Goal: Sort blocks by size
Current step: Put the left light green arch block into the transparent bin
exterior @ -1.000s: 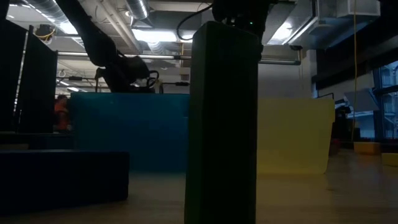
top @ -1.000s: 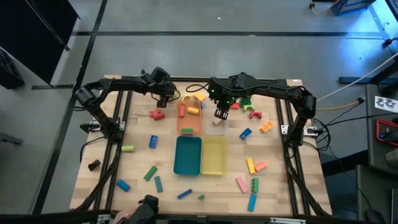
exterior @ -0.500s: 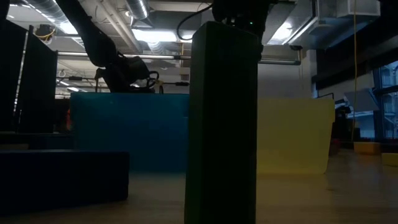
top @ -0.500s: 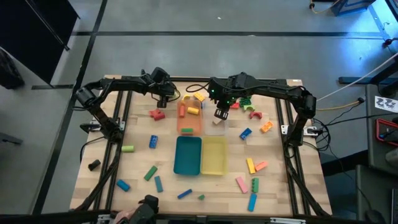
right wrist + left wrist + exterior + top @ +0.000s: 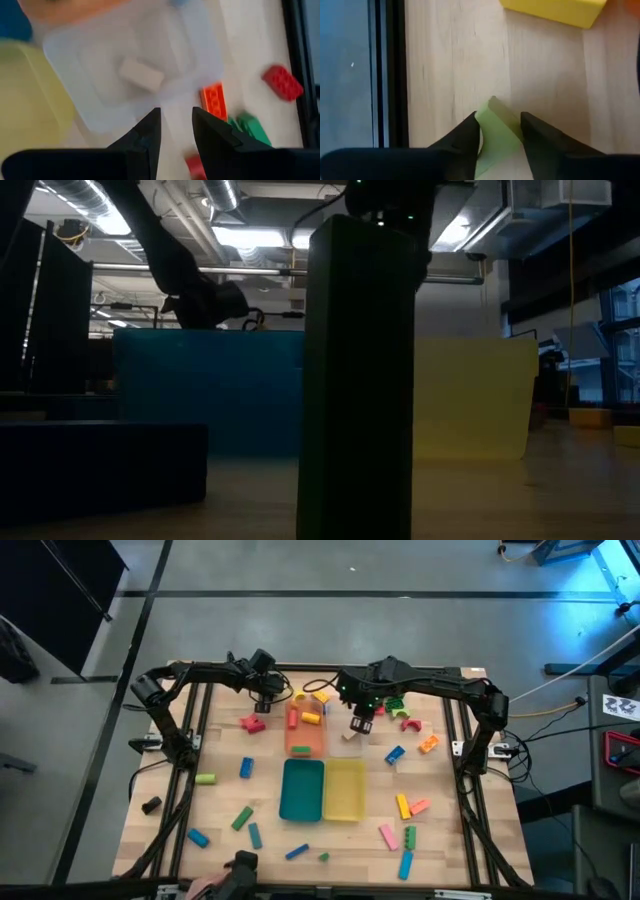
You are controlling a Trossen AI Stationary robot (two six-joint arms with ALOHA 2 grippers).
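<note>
Left hand [image 5: 499, 131]: recorded at the far left part of the worktop [image 5: 225, 802], just beside the orange tray [image 5: 305, 743]; its fingers are closing on a pale green block [image 5: 495, 135], whose end juts forward between them, with a yellow block [image 5: 555, 10] lying ahead on the wood. Right hand [image 5: 176, 127]: held above the clear tray [image 5: 100, 107], which sits next to the orange tray at the far centre; fingers parted and nothing gripped; one whitish block [image 5: 141, 74] is seen inside that tray, lying aslant almost directly ahead of the fingertips. Beside the tray, on the right arm's side, an orange block [image 5: 215, 101], a red block [image 5: 283, 82] and green pieces [image 5: 250, 129] are noted, all nearer to the right hand than to the left. Teal tray [image 5: 302, 790] and yellow tray [image 5: 344, 790]: set side by side toward the near edge, apparently empty. Remaining blocks are scattered over both halves, with red ones close to the left hand. Judged: the green block is the item being gripped, and the orange tray is its closest destination; the right hand is free for the cluster at its side.
</note>
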